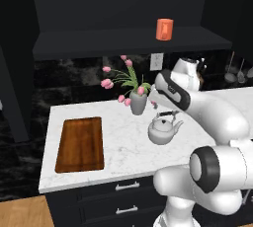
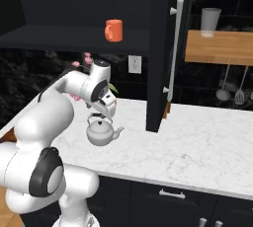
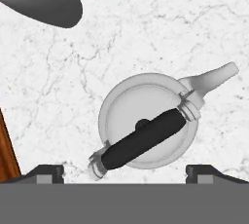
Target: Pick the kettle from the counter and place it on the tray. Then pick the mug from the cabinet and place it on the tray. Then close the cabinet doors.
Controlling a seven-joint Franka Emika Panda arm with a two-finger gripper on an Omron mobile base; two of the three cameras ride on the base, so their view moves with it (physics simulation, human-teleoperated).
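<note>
The gripper (image 3: pixel 124 172) hangs directly above the kettle (image 3: pixel 148 121), fingers spread wide and pinching nothing, the two dark fingertips (image 3: pixel 46 173) sitting well apart at either side of the hand view. Below them the kettle stands upright on the counter (image 1: pixel 123 147), its dark handle (image 3: pixel 143 139) running on a diagonal across the lid and its spout (image 3: pixel 214 77) pointing away up and to the right. From the left base view the kettle (image 1: pixel 163 128) rests just in front of a grey vase (image 1: pixel 139 101) of pink tulips, and the tray (image 1: pixel 81 143) lies flat on the marble well off to its left. Up on the cabinet (image 1: pixel 123 41) shelf, the orange mug (image 1: pixel 164 29) stands upright, doors swung open. In the right base view one open cabinet door (image 2: pixel 163 53) shows its silver bar handle (image 2: pixel 175 48).
</note>
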